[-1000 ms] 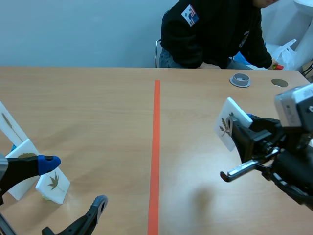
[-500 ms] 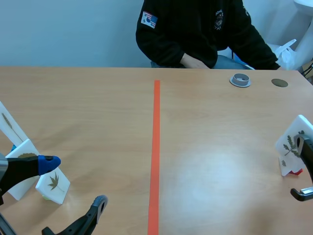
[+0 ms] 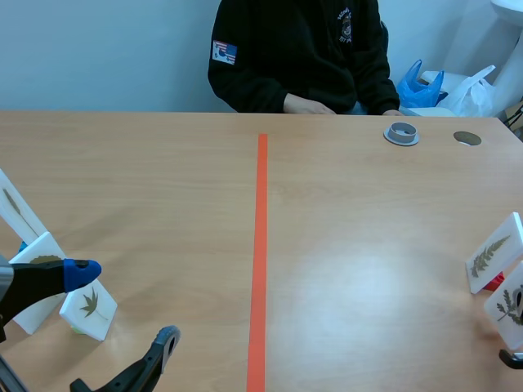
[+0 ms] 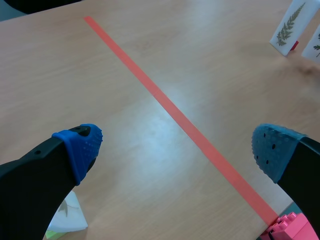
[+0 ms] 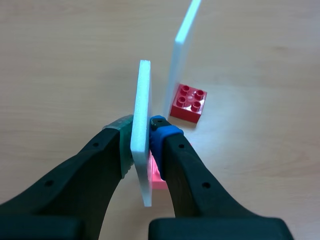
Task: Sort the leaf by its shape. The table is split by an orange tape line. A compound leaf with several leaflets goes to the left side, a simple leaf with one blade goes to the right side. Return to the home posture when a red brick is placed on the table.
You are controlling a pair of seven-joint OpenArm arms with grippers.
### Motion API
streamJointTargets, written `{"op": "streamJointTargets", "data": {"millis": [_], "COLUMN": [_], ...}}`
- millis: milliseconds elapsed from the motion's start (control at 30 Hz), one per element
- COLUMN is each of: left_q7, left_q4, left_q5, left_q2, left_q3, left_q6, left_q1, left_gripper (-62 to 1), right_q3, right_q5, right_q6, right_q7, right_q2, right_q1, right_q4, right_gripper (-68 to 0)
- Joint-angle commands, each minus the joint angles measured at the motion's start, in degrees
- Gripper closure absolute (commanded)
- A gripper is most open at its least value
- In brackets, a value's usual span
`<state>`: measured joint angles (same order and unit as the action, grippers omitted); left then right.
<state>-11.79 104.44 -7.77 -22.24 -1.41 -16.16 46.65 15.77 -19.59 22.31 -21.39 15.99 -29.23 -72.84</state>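
Right wrist view first: your right claw (image 5: 141, 137) is clenched on a white leaf card (image 5: 142, 95), held upright and edge-on between the pads. Just ahead of it stands a second white card (image 5: 181, 55), with a red brick (image 5: 189, 102) at its foot. Over on the scene view, both cards sit near the table's right edge, well apart from the orange tape line (image 3: 260, 245). Your left claw (image 4: 177, 149) is released, fingers spread wide over the table (image 3: 163, 188) with nothing between them. A small leaf card (image 3: 88, 309) sits just beside it and a pink brick (image 4: 292, 227) is by one finger. A person (image 3: 302, 49) sits across the table.
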Motion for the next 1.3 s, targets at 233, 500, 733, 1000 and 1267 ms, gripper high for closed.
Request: {"op": "streamJointTargets", "data": {"millis": [233, 500, 733, 1000, 1267], "left_q7": [-1.29, -1.68, -1.68, -1.68, -1.68], "left_q4": [0.13, 0.13, 0.13, 0.13, 0.13], "left_q5": [-0.55, -0.55, -0.55, -0.55, -0.55], "left_q2": [-0.02, -0.02, -0.02, -0.02, -0.02], "left_q3": [0.26, 0.26, 0.26, 0.26, 0.26], "left_q6": [0.13, 0.13, 0.13, 0.13, 0.13], "left_q1": [-0.15, -0.15, -0.15, -0.15, -0.15], "left_gripper": [-62.3, -62.3, -62.3, -62.3, -62.3], "right_q3": [0.24, 0.24, 0.26, 0.87, 5.99], "right_q5": [-0.52, -0.13, 0.46, 0.98, 0.96], "right_q6": [0.28, 0.00, 0.02, -0.61, -0.11], "right_q7": [-1.73, -1.88, -2.14, -7.52, -7.10], "right_q2": [0.50, 0.50, 0.52, 0.52, 0.52], "right_q1": [4.72, 5.57, 5.40, 5.20, 0.31], "right_q4": [4.44, 5.95, 5.95, 5.60, -2.62], "right_gripper": [-1.5, -4.9, -30.0, -63.5, -67.9]}}
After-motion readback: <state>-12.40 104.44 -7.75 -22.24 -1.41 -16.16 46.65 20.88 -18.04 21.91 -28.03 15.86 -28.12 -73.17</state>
